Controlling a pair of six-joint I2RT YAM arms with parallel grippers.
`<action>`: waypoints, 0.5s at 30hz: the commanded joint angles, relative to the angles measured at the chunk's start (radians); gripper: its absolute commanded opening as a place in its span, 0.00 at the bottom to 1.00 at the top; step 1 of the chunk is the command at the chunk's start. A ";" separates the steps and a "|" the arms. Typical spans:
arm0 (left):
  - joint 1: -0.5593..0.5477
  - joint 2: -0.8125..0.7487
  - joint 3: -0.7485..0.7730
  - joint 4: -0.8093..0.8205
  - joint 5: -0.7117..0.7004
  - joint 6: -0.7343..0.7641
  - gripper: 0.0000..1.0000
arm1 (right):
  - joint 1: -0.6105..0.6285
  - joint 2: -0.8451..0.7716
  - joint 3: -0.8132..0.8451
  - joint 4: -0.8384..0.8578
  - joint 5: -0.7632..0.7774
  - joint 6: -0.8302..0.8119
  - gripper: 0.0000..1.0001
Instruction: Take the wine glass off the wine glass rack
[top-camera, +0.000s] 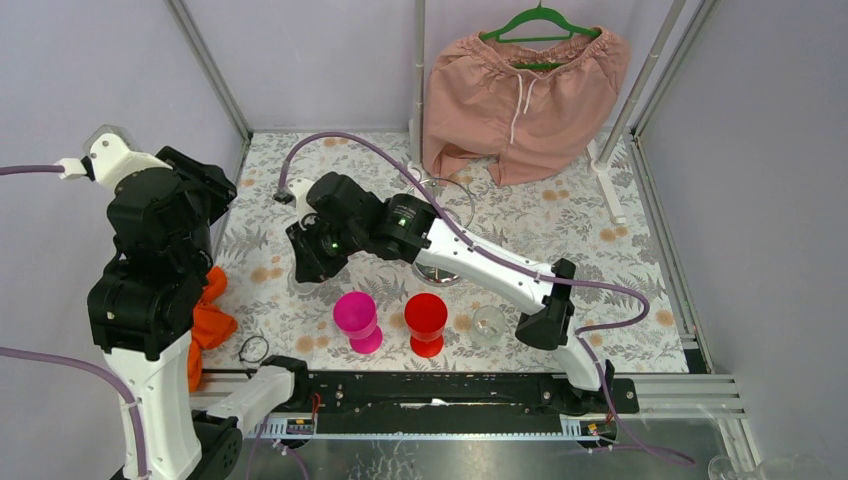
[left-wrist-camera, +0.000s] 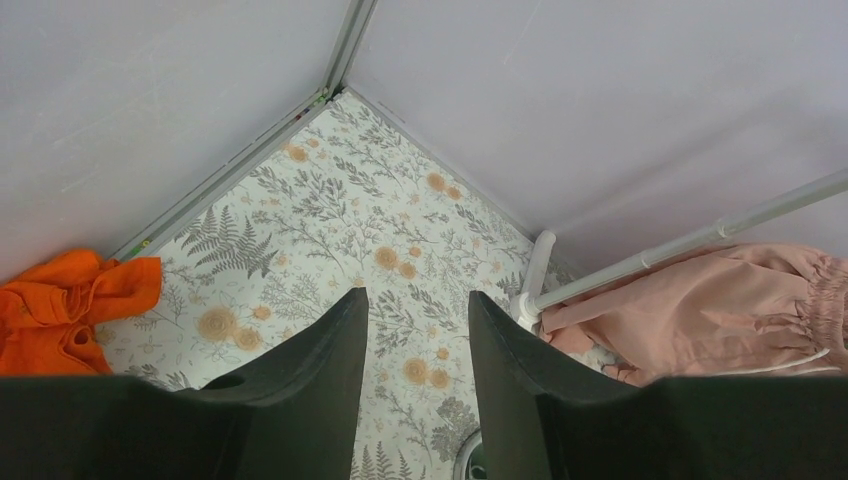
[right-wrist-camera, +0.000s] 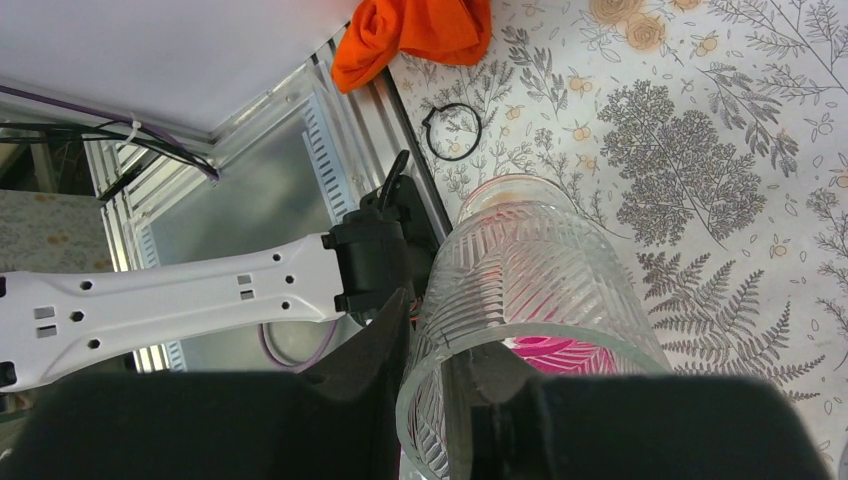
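Observation:
My right gripper (right-wrist-camera: 435, 335) is shut on the rim of a clear ribbed wine glass (right-wrist-camera: 540, 280), with one finger inside the bowl and one outside. In the top view this gripper (top-camera: 305, 250) is over the left middle of the table, away from the chrome wine glass rack (top-camera: 452, 195), which stands behind the right arm and is partly hidden by it. The held glass barely shows there. My left gripper (left-wrist-camera: 418, 295) is open and empty, raised and facing the table's back left corner.
A pink goblet (top-camera: 357, 320), a red goblet (top-camera: 426, 322) and a clear glass (top-camera: 487, 325) stand near the front. An orange cloth (top-camera: 208, 318) and a black ring (top-camera: 253, 348) lie front left. Pink shorts (top-camera: 525, 100) hang on a green hanger at the back.

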 joint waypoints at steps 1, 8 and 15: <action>0.000 -0.010 -0.002 -0.008 -0.024 0.022 0.49 | 0.008 -0.027 0.063 0.033 0.038 -0.026 0.00; 0.001 -0.009 -0.022 0.000 -0.004 0.015 0.49 | 0.045 -0.058 0.013 0.017 0.114 -0.049 0.00; 0.001 -0.006 -0.029 0.007 0.007 0.016 0.49 | 0.046 -0.141 0.012 -0.026 0.263 -0.078 0.00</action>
